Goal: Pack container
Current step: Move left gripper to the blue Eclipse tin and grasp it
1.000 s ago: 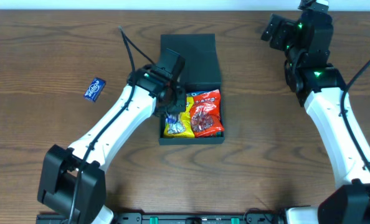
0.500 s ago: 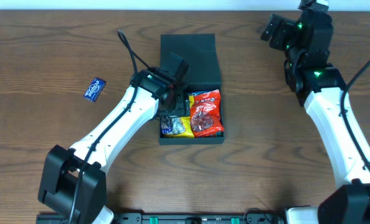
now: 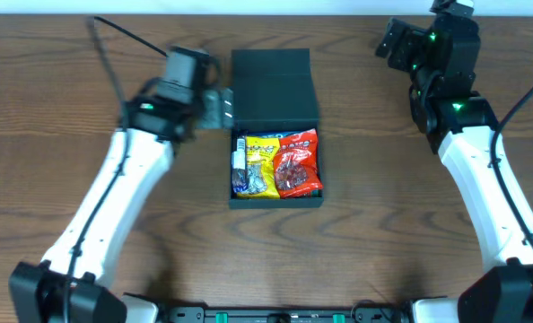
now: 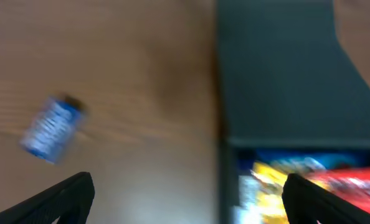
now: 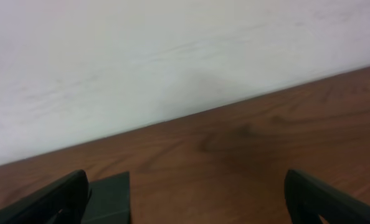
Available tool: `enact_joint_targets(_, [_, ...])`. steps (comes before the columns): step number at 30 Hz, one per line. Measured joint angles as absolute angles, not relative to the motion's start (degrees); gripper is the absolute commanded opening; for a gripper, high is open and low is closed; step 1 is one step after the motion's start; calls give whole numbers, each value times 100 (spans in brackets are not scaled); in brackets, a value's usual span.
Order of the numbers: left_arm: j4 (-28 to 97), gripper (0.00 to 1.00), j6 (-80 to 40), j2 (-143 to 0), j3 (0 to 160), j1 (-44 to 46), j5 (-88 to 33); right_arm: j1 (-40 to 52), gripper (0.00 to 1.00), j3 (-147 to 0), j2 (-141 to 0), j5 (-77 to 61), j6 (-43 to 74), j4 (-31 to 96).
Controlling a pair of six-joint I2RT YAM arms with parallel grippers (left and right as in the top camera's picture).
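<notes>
The dark container (image 3: 275, 203) lies mid-table with its flap lid (image 3: 274, 85) folded back. Inside it are a yellow packet (image 3: 259, 161), a red packet (image 3: 298, 163) and a small blue-white packet (image 3: 239, 170) along the left wall. My left gripper (image 3: 218, 109) hovers just left of the lid, open and empty. In the left wrist view, blurred, the left gripper (image 4: 194, 199) spans the container (image 4: 284, 74)'s left edge. A blue packet (image 4: 51, 127) lies on the wood to the left. My right gripper (image 3: 390, 43) is open and empty at the far right.
The right wrist view shows the right gripper (image 5: 185, 199) over bare brown table (image 5: 266, 149) near a white wall (image 5: 141, 50), with a corner of the dark lid (image 5: 110, 199) at lower left. In the overhead view my left arm covers the blue packet.
My left gripper opened, left the small blue-white packet in the container, and swung up and to the left out of it. The right arm has not moved.
</notes>
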State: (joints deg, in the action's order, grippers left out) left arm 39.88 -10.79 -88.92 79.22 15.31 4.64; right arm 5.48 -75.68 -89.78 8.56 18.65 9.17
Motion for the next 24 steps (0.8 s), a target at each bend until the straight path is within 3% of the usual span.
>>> enact_joint_targets(11, [3332,96,1280,-10171,7933,-727,-139,548,99,-7568,-8978,725,1865,963])
enact_joint_targets(18, [2744,96,1874,-11153,7933,-899,-475,548,99,-7568,-8978,725,1865,961])
enact_joint_targets(24, [2971,97,2130,-11472,7933,-917,-561,548,99,-7568,-8978,729,1865,958])
